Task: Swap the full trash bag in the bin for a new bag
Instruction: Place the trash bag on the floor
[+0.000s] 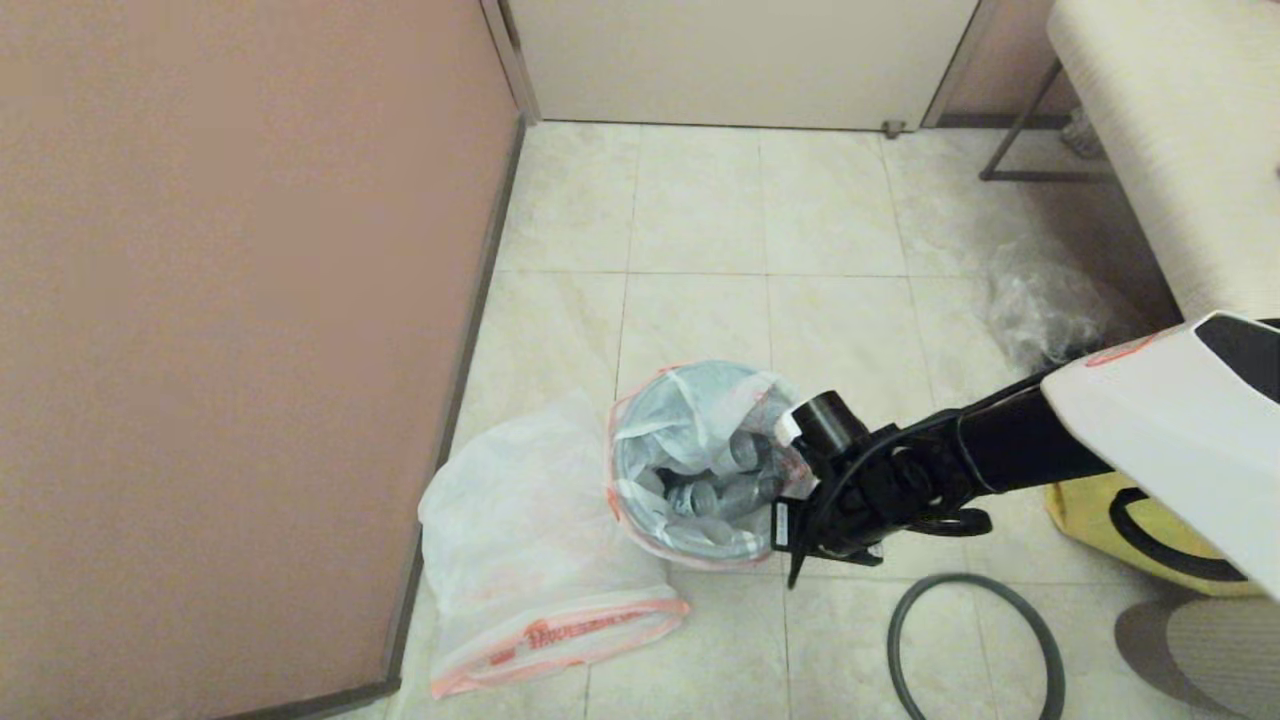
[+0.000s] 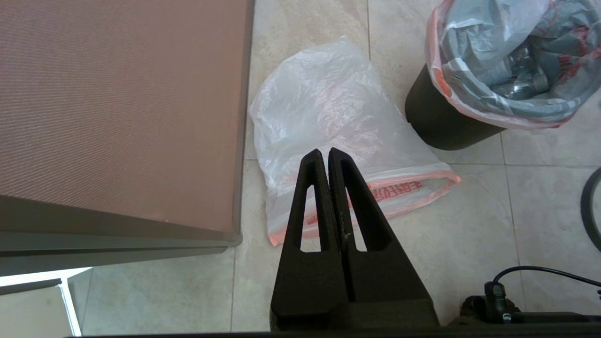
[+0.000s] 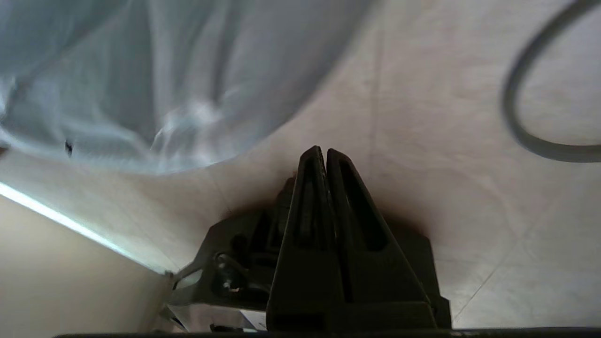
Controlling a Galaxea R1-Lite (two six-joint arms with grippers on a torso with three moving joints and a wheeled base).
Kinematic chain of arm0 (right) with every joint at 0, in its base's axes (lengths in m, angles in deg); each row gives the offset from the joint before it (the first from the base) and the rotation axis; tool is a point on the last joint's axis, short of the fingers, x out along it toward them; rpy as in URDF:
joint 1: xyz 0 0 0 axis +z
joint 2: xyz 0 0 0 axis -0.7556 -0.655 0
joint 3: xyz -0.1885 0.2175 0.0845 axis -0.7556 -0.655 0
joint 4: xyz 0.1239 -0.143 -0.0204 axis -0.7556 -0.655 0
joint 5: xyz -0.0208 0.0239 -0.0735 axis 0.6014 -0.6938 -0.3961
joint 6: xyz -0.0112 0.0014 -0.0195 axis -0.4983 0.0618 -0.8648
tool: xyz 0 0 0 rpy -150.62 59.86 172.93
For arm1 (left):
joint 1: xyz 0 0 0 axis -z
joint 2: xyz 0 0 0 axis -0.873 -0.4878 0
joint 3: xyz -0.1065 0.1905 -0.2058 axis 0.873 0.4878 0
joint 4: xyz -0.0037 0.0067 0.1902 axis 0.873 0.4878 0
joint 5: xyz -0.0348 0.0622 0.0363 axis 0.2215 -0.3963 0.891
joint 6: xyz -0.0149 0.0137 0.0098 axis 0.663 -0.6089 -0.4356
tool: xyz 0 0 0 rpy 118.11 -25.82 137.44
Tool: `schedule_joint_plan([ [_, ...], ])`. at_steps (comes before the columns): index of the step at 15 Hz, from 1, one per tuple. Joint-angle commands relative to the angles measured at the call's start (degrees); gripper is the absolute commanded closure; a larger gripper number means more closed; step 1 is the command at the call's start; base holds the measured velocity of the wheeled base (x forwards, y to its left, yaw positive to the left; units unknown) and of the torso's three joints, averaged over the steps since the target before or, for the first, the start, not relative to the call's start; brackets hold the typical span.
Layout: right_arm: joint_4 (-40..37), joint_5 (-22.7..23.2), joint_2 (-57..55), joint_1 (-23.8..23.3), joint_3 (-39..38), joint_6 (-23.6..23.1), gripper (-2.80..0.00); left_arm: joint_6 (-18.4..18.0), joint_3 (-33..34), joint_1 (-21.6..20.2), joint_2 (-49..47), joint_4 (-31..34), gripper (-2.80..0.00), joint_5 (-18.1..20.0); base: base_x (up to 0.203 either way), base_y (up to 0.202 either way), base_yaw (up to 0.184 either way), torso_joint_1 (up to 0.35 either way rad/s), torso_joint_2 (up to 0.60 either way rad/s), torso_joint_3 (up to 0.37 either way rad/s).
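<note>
R arm (image 1: pixel 1000 440) reaching in, right gripper (image 3: pixel 324 152) closed (left gripper (image 2: pixel 325 152) too).

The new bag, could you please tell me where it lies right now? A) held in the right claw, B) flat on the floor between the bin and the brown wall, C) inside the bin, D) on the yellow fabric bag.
B: the new bag lies limp on the floor tiles, beside the bin and next to the brown wall, with no claw touching it.

White forearm shell (image 1: pixel 1160 430) with orange marking, black tubular wrist (image 1: pixel 1010 445) with looping black cable, matte black left gripper (image 2: pixel 327 157) and right gripper (image 3: pixel 324 155), triangular slotted fingers
</note>
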Motion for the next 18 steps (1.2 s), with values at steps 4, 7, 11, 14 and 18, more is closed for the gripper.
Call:
schedule_joint_plan([
  [4, 5.9, -0.1, -2.5, 0.9, 1.6, 0.2, 0.0, 0.0, 0.0, 0.0, -0.1, 0.0, 0.0, 0.0, 0.0, 0.0, 0.0, 0.0, 0.0, 0.0],
  [7, 9.7, -0.1, -3.7, -0.5, 7.0, 0.0, 0.0, 0.0, 0.0, 0.0, -0.1, 0.0, 0.0, 0.0, 0.0, 0.0, 0.0, 0.0, 0.0, 0.0],
  [11, 6.8, -0.1, -5.3, -4.0, 18.0, -0.2, 0.0, 0.0, 0.0, 0.0, -0.1, 0.0, 0.0, 0.0, 0.0, 0.0, 0.0, 0.0, 0.0, 0.0],
  [14, -3.2, -4.1, -2.1, -4.0, 17.0, 1.3, 0.0, 0.0, 0.0, 0.0, -0.1, 0.0, 0.0, 0.0, 0.0, 0.0, 0.0, 0.0, 0.0, 0.0],
  [18, -2.8, -6.1, -2.4, -3.2, 19.5, 3.2, -2.8, 0.0, 0.0, 0.0, -0.1, 0.0, 0.0, 0.0, 0.0, 0.0, 0.0, 0.0, 0.0, 0.0],
])
